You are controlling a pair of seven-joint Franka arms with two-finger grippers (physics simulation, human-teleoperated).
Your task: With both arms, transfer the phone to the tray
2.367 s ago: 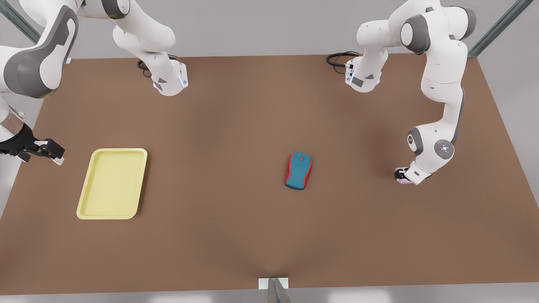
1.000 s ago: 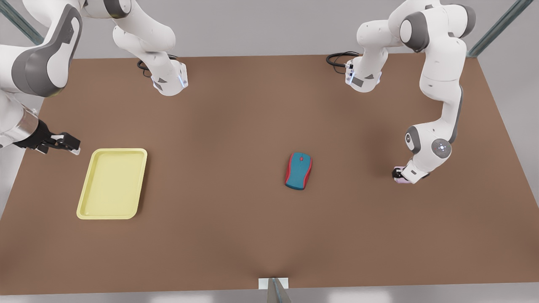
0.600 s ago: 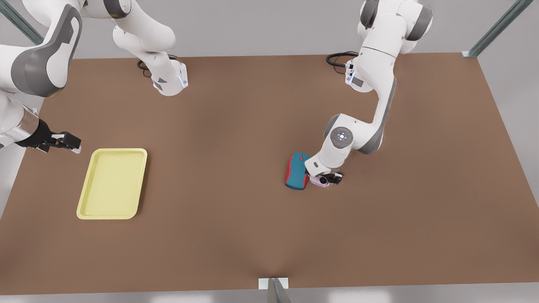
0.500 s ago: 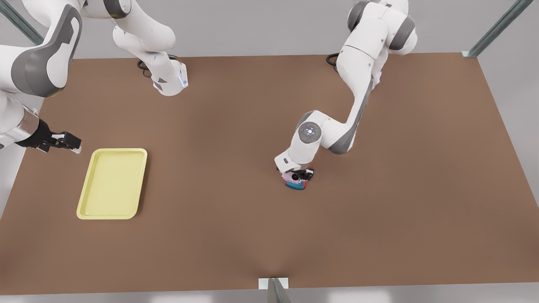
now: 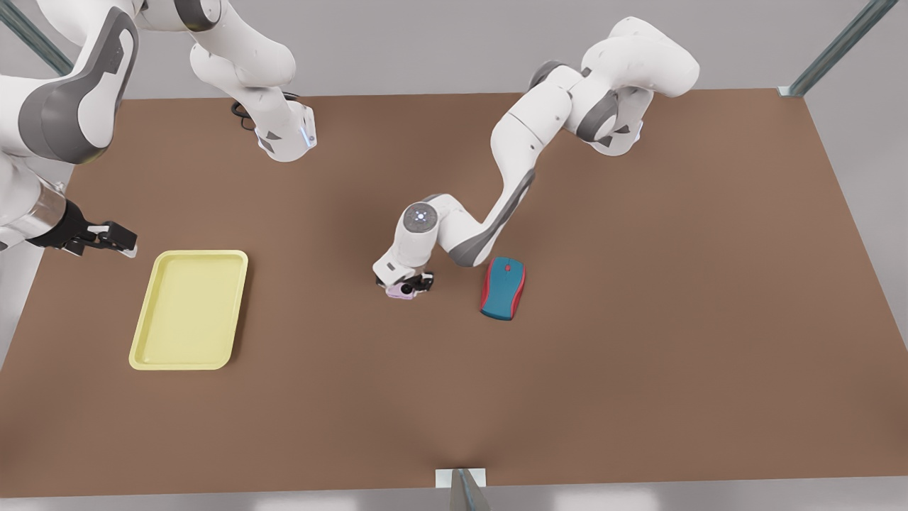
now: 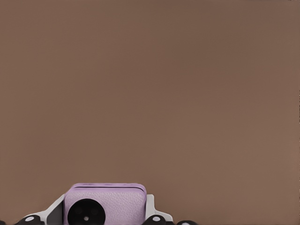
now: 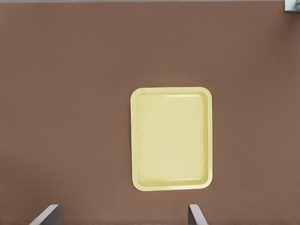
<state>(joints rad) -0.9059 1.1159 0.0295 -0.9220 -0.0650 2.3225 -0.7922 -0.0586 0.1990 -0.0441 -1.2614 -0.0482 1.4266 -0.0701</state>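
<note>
The pale pink phone point(image 5: 399, 291) hangs just above the brown table near its middle, with my left gripper point(image 5: 408, 285) shut on it. In the left wrist view the phone point(image 6: 105, 201) sits between the fingers point(image 6: 154, 216), one black circle facing the camera. The pale yellow tray point(image 5: 188, 309) lies flat toward the front view's left, well apart from the phone. My right gripper point(image 5: 113, 241) hovers off the tray's far left corner, open and holding nothing. Its wrist view looks down on the tray point(image 7: 171, 138) between two spread fingertips point(image 7: 47, 215).
A teal-and-red computer mouse point(image 5: 503, 287) lies just to the front view's right of the held phone. Both arm bases point(image 5: 284, 138) stand at the table's far edge. Bare brown table stretches between the phone and the tray.
My left gripper has carried the phone from the table's right side, over the mouse, to the middle. The right gripper edged toward the tray early on, then held still.
</note>
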